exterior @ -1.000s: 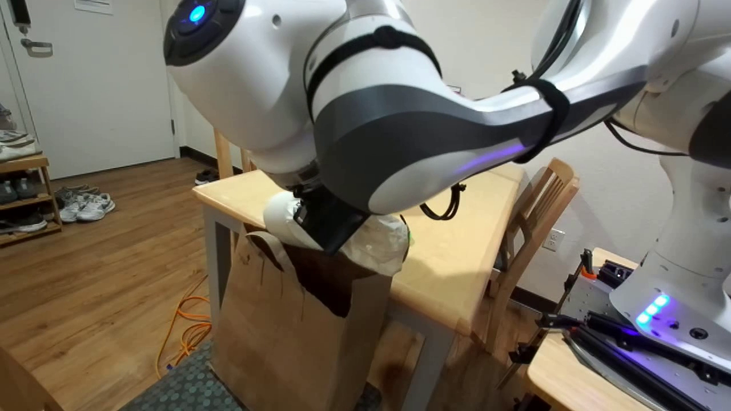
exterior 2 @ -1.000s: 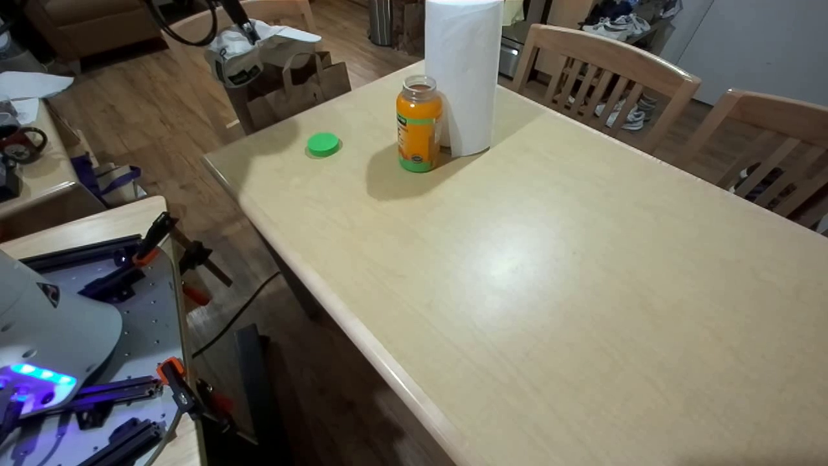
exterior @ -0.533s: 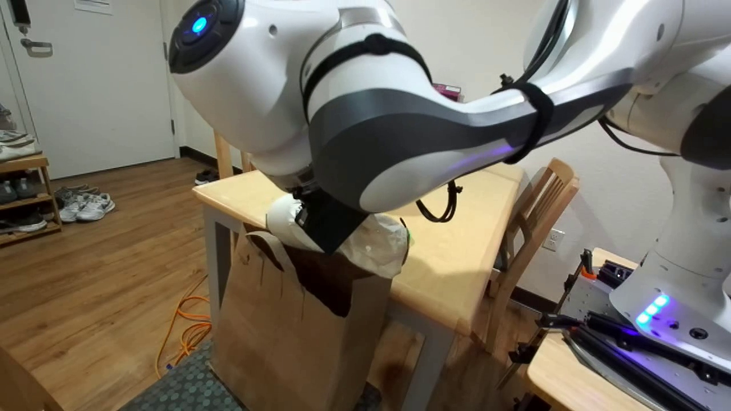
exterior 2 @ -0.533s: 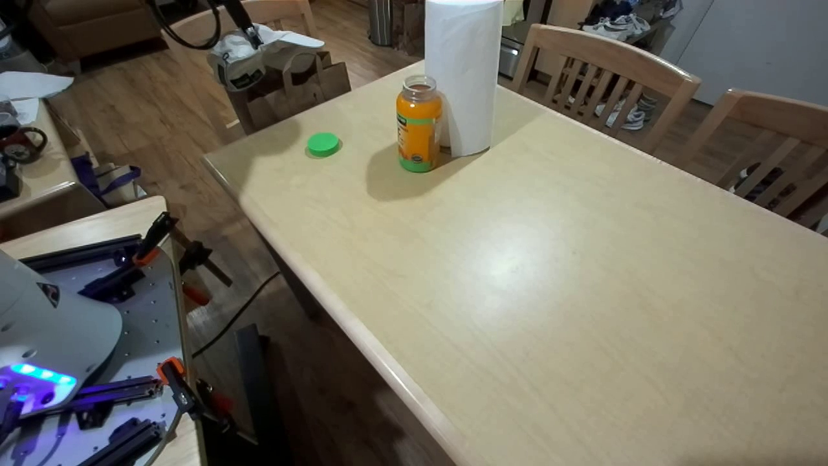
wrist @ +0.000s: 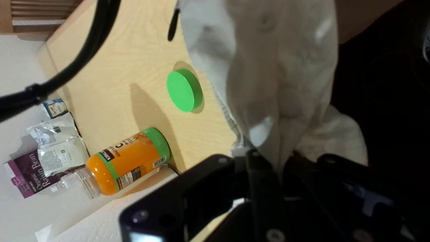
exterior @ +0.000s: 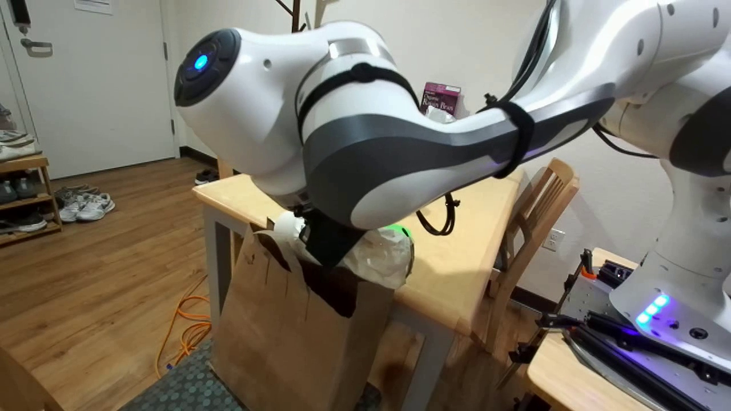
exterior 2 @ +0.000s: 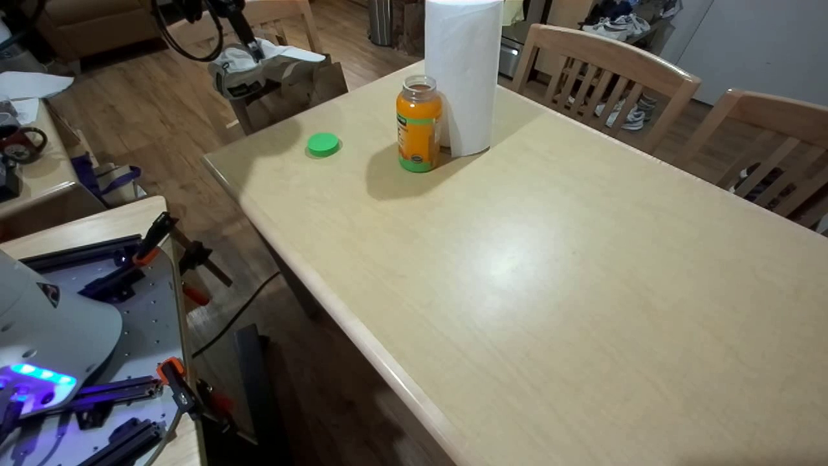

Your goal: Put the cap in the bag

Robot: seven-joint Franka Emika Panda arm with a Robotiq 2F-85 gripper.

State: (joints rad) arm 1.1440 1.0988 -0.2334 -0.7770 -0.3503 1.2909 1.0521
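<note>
Cap (wrist: 268, 72) clenched at the mouth of the bag (exterior: 291, 342)

The tool (wrist: 277, 161) is grasping the cap: the wrist view shows pale cloth drawn into folds between its jaws, a detail too small to make out in both exterior views. In an exterior view the bag stands upright on a patterned seat (exterior: 183, 379), beside the short edge of the desk (exterior 2: 517, 323), with the cap at its mouth; whether any of the cloth reaches inside cannot be told.

In an exterior view the desk carries a green lid (exterior 2: 323, 144), lying flat near the corner closest to the robot base (exterior 2: 52, 330). Toward the next corner of that short edge stand an orange bottle (exterior 2: 419, 139) with a clear neck and, just beside it, a paper towel roll (exterior 2: 462, 71). In an exterior view the arm (exterior: 365, 154) crosses in front of the desk, and only a bit of green (exterior: 398, 229) shows past the cap.

The wrist view shows the bottle's lettering in part. It also shows a small blue carton (wrist: 55, 107) and a pale pouch (wrist: 63, 154) in front of a purple cereal box (wrist: 28, 178), near the desk's far edge. In an exterior view the top of that box rises above the arm.
</note>
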